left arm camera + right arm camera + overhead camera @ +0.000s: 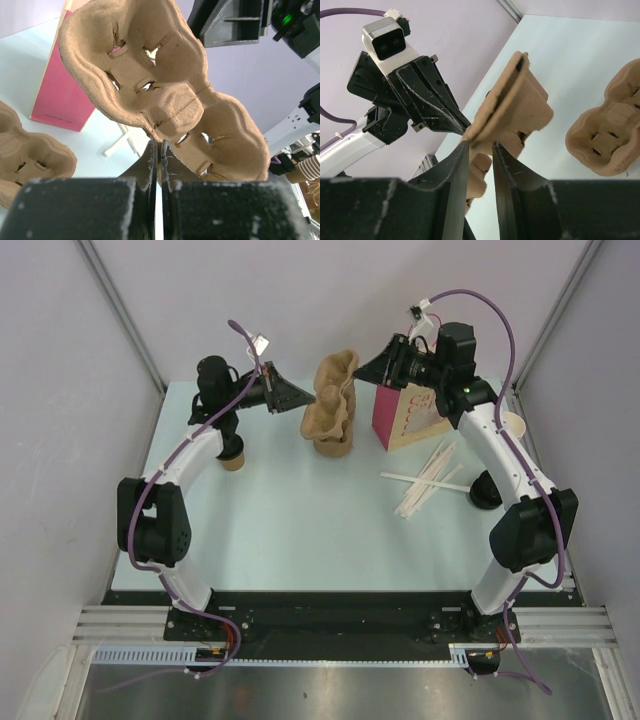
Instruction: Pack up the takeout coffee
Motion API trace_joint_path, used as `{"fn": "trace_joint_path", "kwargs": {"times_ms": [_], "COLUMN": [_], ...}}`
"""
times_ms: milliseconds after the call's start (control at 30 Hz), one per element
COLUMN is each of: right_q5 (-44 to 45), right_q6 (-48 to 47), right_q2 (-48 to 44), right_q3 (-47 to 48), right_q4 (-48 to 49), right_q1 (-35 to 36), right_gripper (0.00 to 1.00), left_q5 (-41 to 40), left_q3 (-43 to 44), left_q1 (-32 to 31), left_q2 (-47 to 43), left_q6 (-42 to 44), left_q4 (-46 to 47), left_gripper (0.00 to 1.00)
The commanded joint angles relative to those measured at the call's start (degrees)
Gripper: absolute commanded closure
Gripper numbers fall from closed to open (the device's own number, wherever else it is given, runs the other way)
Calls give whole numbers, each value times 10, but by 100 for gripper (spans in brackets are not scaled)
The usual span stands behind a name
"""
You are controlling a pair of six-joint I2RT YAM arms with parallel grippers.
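Jaws of the left gripper (158, 145) pinch shut on the rim of a lumpy moulded-pulp carrier (170, 100); those of the right gripper (480, 147) stand narrowly apart, the carrier's rim between them too. The takeout coffee (234, 458), a tapered brown paper cup, stands on the table (300, 530) under the left arm.

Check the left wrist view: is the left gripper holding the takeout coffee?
No, the left gripper is pinched shut on the edge of a brown pulp cup carrier, not a cup.
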Motion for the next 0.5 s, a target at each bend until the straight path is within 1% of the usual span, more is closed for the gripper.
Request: {"fn": "trace_joint_path", "kwargs": {"times_ms": [0,33,67,100,167,200,333,400,467], "right_q5": [-3,1,5,7,15,15,10,4,-1], "right_q6": [2,-1,-2,-3,-8,-8,-2,2,5], "right_q2": [-8,-7,-7,-7,-7,-7,-11,-11,-11], "right_q3": [6,6,5,2,0,-6,-19,-19,-19], "right_q4": [20,17,14,10,2,1,6,10,12], "right_q1": [7,8,9,9,10,11,10,9,6], "right_gripper": [70,70,70,70,71,72,72,72,72], "left_q5": [3,-2,-9,-13,-29,-30,-30,-24,-23], "left_q3": [13,17,21,27,30,29,20,8,5], "left_q1": [-14,-17,-23,-27,-35,-36,-35,-29,-23], "left_q2": [-45,-50,-54,-57,-67,-70,-69,-67,-61], "left_q6": [94,113,160,180,230,235,210,174,133], "left_q4": [-67,-88,-112,-147,-177,-184,-161,-119,-96], "left_gripper": [100,100,100,100,100,100,100,100,100]}}
